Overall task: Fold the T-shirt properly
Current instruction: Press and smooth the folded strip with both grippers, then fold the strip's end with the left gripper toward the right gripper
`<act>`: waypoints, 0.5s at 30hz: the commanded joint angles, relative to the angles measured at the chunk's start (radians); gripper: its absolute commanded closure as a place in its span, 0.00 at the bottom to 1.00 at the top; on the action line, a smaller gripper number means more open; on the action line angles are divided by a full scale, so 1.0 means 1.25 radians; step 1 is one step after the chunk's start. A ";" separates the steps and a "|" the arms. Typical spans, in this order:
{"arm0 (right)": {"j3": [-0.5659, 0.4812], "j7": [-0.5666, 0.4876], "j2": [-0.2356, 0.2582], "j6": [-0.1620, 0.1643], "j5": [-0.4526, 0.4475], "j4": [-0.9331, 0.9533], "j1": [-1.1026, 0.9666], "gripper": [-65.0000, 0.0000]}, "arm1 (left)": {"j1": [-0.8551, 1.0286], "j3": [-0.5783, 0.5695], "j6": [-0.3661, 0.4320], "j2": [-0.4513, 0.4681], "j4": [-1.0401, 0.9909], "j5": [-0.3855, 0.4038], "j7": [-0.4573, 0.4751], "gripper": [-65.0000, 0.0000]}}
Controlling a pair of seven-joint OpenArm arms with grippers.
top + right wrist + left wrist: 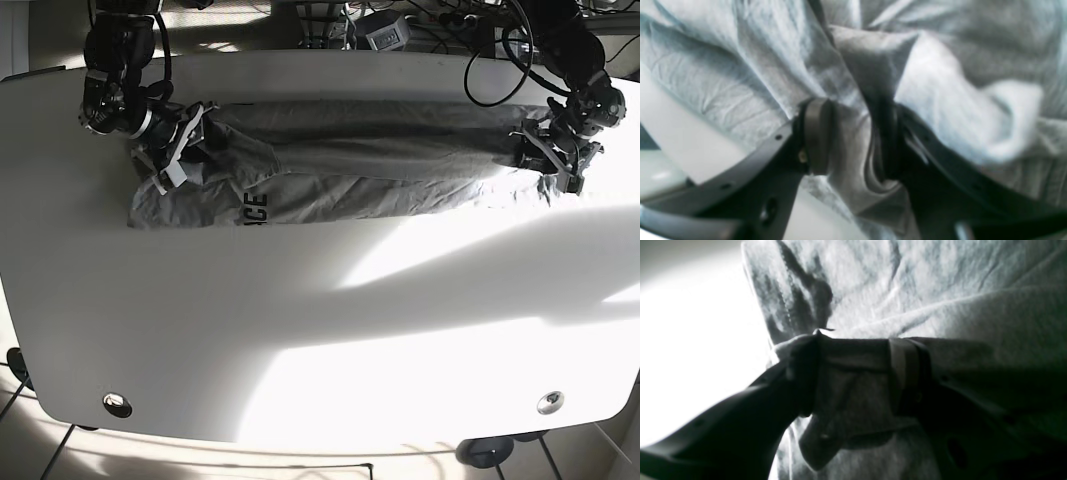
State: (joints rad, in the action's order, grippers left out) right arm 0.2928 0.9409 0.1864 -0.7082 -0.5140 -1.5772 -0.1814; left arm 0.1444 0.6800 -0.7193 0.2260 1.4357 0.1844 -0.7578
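A grey T-shirt (350, 165) with dark lettering lies stretched in a long band across the far half of the white table (320, 330). On the base view's right, my left gripper (545, 150) is half open at the T-shirt's end; the left wrist view shows bunched cloth (853, 386) between its dark fingers (907, 373). At the base view's left, my right gripper (175, 150) is shut on the other end, and a fold of the cloth (853, 146) is clamped between its fingers (816, 133) in the right wrist view.
Cables and black boxes (385, 30) lie past the table's far edge. Two round metal fittings (117, 404) sit near the front corners. Sunlight and shadow bands cross the table's near half.
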 commanded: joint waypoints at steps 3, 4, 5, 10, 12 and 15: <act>0.005 0.013 0.010 0.008 0.028 0.112 0.113 0.63 | -0.009 0.010 0.017 0.022 -0.017 -0.061 -0.063 0.53; 0.005 0.013 0.010 0.008 0.028 0.113 0.121 0.63 | -0.009 0.011 0.017 0.022 -0.013 -0.059 -0.065 0.53; 0.005 0.016 0.010 0.008 0.028 0.102 0.125 0.63 | -0.011 0.018 0.017 0.022 0.003 -0.050 -0.067 0.53; 0.005 0.030 0.010 0.008 0.026 0.055 0.124 0.63 | -0.004 0.110 0.017 0.021 0.184 0.149 -0.112 0.52; 0.005 0.030 0.006 0.008 0.028 0.055 0.122 0.63 | -0.011 0.189 0.017 0.022 0.195 0.234 -0.187 0.48; 0.005 0.030 0.004 0.008 0.026 0.055 0.122 0.63 | -0.024 0.258 0.017 0.025 0.156 0.317 -0.249 0.31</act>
State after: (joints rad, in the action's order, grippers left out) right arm 0.2947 0.9764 0.1818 -0.6998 -0.4778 -1.4918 -0.0364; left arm 0.1299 1.0080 -0.6968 0.2390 1.6108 0.5491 -1.0981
